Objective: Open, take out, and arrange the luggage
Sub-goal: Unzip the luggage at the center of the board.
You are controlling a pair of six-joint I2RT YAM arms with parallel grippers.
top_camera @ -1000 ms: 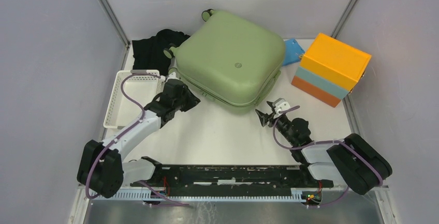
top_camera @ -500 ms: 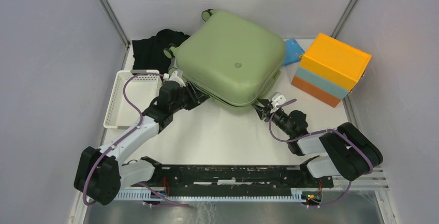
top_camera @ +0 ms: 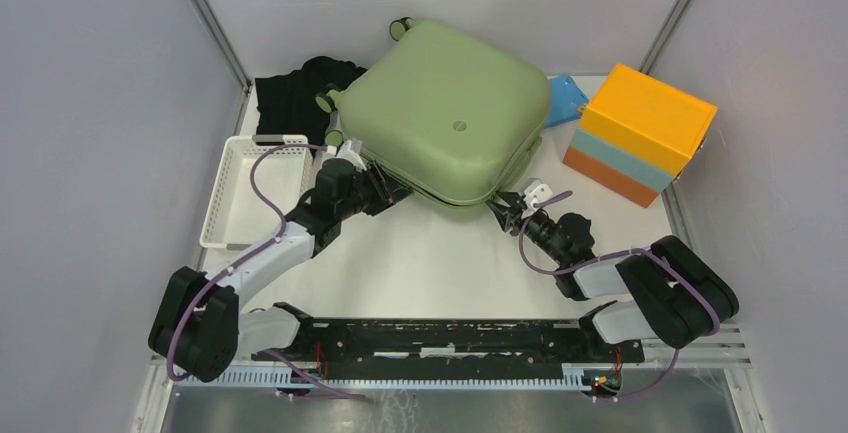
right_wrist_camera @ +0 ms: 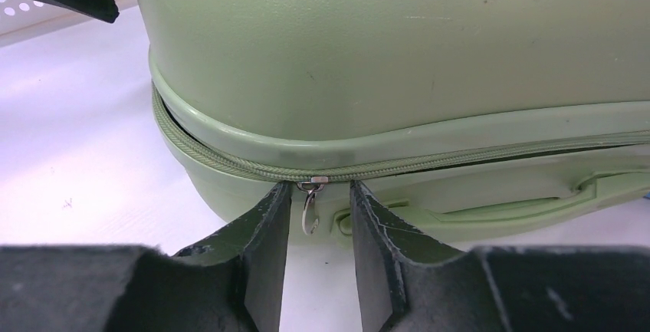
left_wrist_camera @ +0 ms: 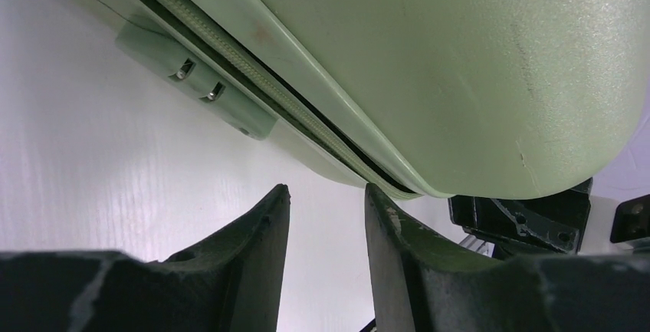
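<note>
Now, tight against the luggage's (top_camera: 445, 113) near edge.
Only the right wrist shows the zip pull (right_wrist_camera: 310, 211) dangling inside the parted right claw (right_wrist_camera: 316, 221); left claw (left_wrist_camera: 326, 228) gapes empty.

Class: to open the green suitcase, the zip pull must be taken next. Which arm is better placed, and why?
Right. The zip pull hangs between the open fingers of the right gripper, at the seam of the luggage. The left gripper faces a stretch of zip with no pull in its view.
</note>
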